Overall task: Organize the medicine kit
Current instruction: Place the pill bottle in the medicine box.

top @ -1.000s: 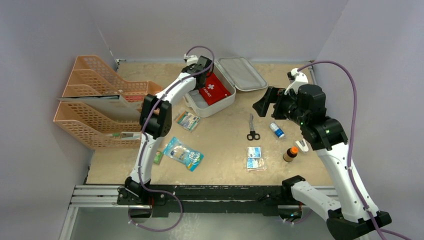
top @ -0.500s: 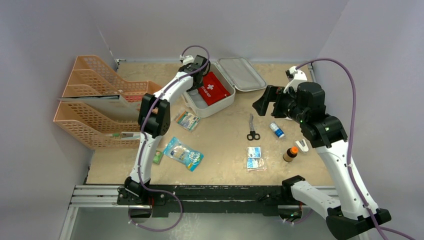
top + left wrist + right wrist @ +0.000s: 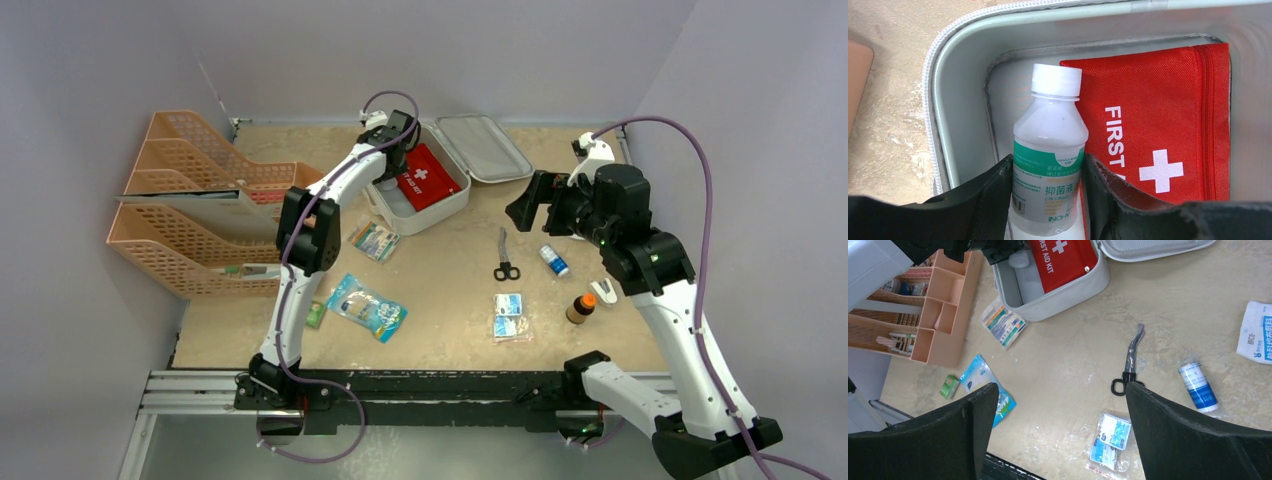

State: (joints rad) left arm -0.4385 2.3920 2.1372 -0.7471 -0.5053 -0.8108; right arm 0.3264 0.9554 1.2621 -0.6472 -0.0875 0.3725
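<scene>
The left tool (image 3: 1048,162), jaws part-open and pressed on the antibacterial liquid bottle (image 3: 1050,130), holds it inside the medicine kit (image 3: 963,75) at 12 o'clock on the counter (image 3: 440,290), cap toward 12, red first-aid pouch (image 3: 1158,115) at its 3 o'clock.

place: robot lab test cell, pretty sure
walls: plain pale panels (image 3: 90,100) box the worktop (image 3: 440,290) in on three sides
mount: metal rail (image 3: 200,385) at the near edge, arm bases (image 3: 268,385) bolted on it
cabling: purple cables (image 3: 706,200) looped along both arms
props: orange mesh trays (image 3: 180,190) off to the left of the left hand (image 3: 392,150), scissors (image 3: 505,258) lying loose near the right hand (image 3: 518,212)
</scene>
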